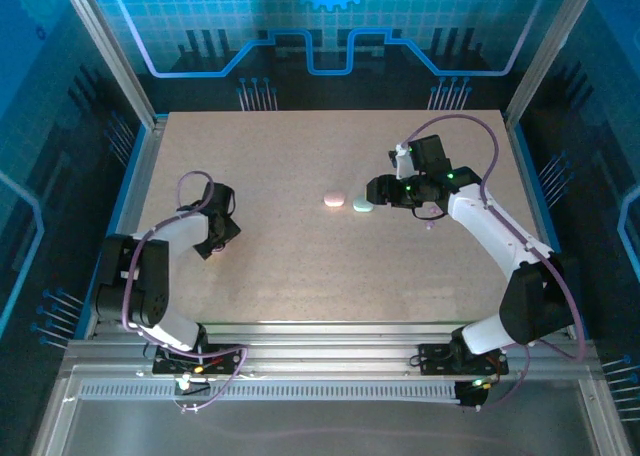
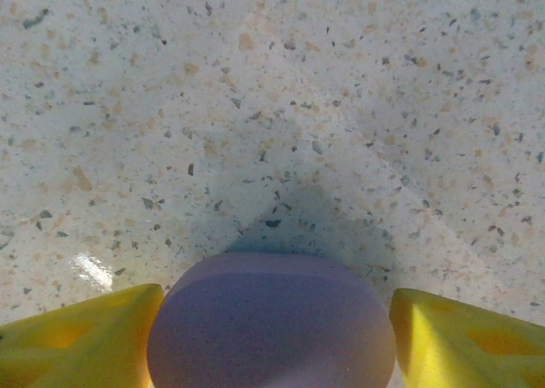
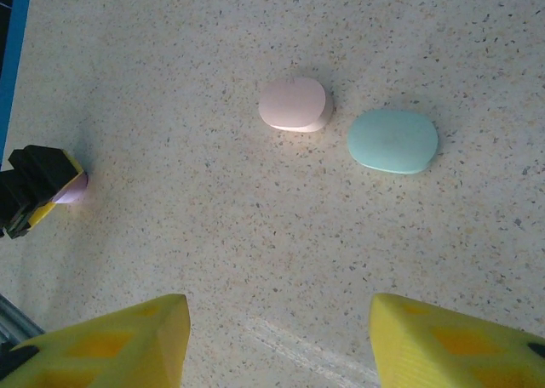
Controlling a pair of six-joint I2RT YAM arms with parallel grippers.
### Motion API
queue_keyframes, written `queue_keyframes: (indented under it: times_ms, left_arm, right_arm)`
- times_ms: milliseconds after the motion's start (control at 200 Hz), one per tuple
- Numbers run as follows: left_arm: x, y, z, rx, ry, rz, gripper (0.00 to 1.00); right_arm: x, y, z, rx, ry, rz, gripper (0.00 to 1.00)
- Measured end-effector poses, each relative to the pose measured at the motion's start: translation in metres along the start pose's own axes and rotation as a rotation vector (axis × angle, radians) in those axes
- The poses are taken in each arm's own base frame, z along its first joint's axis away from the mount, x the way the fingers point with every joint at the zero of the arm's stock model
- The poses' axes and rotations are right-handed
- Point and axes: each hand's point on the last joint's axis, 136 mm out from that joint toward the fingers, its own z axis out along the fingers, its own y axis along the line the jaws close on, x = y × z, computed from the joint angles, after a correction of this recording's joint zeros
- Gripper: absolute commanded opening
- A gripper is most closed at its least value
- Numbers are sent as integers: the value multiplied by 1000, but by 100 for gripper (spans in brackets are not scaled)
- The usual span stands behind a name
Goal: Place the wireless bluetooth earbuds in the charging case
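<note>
The left pincer (image 2: pixel 277 294) straddles a lilac case (image 2: pixel 272 337) (grip unclear), well left of the pink case (image 3: pixel 292 105); the right pincer (image 3: pixel 277 307), open and empty, hovers to its right.

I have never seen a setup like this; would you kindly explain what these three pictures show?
A left arm and a right arm, both robotic, are bolted at the near edge of a speckled table. One picture looks down from above. The other two come from a camera on each wrist, with that arm's yellow fingers at the bottom. A pink case and a green case lie close together, not touching. The left pincer has a finger on either side of a lilac case; whether it grips, I cannot tell. The right pincer is open and holds nothing.
</note>
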Motion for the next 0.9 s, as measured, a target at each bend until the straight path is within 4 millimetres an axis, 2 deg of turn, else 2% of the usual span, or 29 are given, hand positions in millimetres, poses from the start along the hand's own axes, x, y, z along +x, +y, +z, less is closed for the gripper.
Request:
queue_keyframes:
  times_ms: [140,245,460,545,715,800,900]
  left_arm:
    - [1,1,2,-6,5,4,64]
    - [1,-1,2,1,5,17,54]
    - [8,-15,-6,33,2,107,53]
    - [16,-39,-19,77,-11,212,53]
    - [38,-116,-60,237,-64,438,53]
    - [62,-146,-73,295,-59,548,53]
    - [97,-167,-79,337,-26,656,53]
  right_arm:
    - [2,-1,0,2,6,3,59]
    - [2,-1,0,3,7,3,59]
    - [6,-3,2,8,19,11,59]
    - [9,-6,4,14,25,15,59]
    - [22,-26,4,62,37,62,59]
    - [23,-40,-3,91,15,106,59]
    - [25,-58,-18,129,-31,163,60]
